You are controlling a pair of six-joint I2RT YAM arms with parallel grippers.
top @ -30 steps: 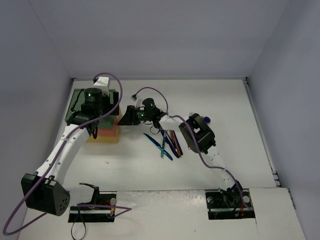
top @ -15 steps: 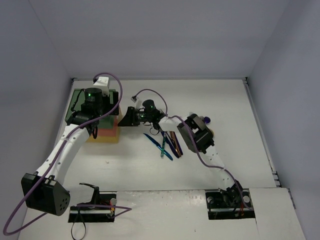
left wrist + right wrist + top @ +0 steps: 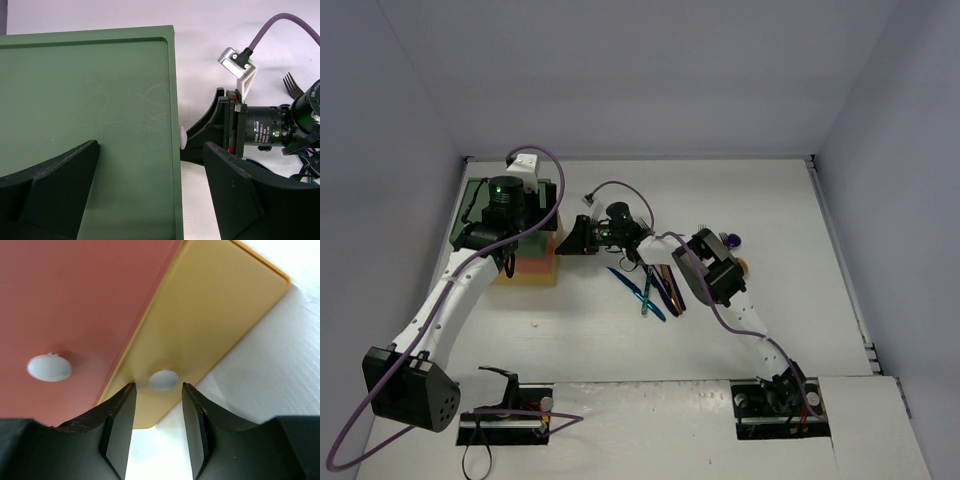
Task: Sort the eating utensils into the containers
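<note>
- Between the part-open fingers of the right hand (image 3: 158, 386) sat the small white round knob (image 3: 164, 380) of the yellow plastic drawer (image 3: 220, 305), ungripped.
- Knob seemed hard, slick; pinch it squarely.

The containers (image 3: 533, 268) stood as one stacked unit, a scuffed green top (image 3: 85, 100) over an orange-red drawer (image 3: 65, 300) and a yellow drawer (image 3: 215, 305), each front bearing a small white knob. The eating utensils (image 3: 655, 288) lay near its right in a loose pile, with blue, purple and copper handles crossing.
</note>
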